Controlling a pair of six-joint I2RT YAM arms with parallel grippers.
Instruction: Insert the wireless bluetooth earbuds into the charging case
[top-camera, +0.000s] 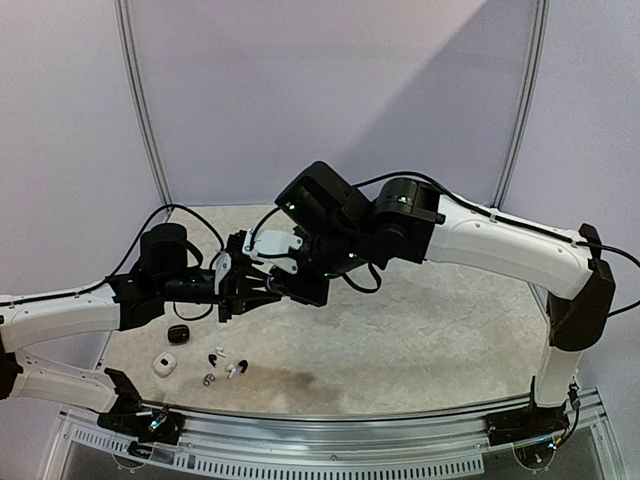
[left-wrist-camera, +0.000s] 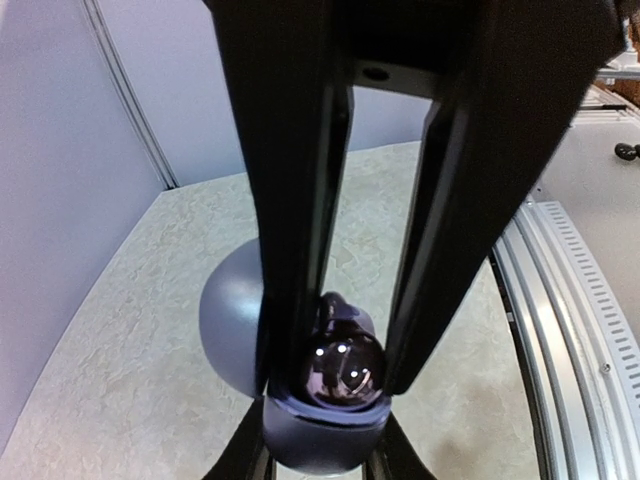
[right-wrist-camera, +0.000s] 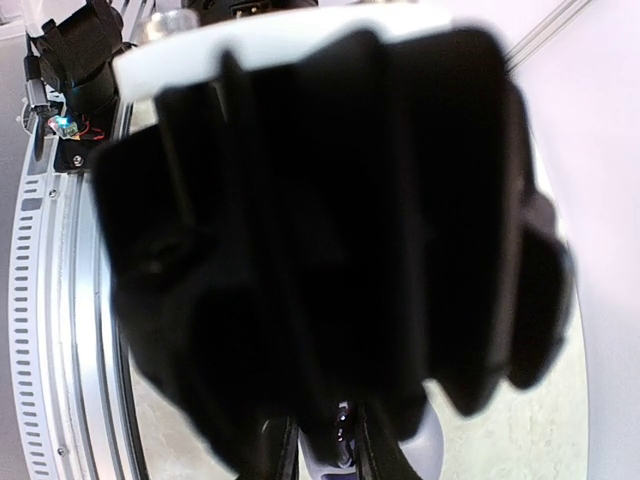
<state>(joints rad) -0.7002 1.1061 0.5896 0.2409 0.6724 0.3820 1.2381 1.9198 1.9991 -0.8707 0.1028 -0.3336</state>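
Left wrist view: the left gripper (left-wrist-camera: 338, 385) is clamping a greyish-lavender charging case (left-wrist-camera: 320, 438) between its two black fingers (left-wrist-camera: 290, 200). The case is standing open, with its rounded lid (left-wrist-camera: 228, 310) tipped back behind the fingers. A glossy dark well is showing at the top of the case body, and a small dark rounded piece (left-wrist-camera: 335, 305) is sitting at its upper edge. I cannot tell if that piece is an earbud.

Top external view: both arms are meeting in mid-air over the left half of the table (top-camera: 420, 330). The right gripper (top-camera: 275, 288) is pointing at the left gripper's tip, and the two look to be just touching. From this angle I cannot tell whether the right jaws are apart or together.

Right wrist view: the blurred black body of the left gripper is filling nearly the whole picture. Only a sliver of lavender case is showing at the bottom edge.

Loose wireless bluetooth earbuds (top-camera: 215, 357) are lying on the table below the grippers, near its front edge. A black case (top-camera: 178, 334) and a white case (top-camera: 164, 364) are lying just to their left.
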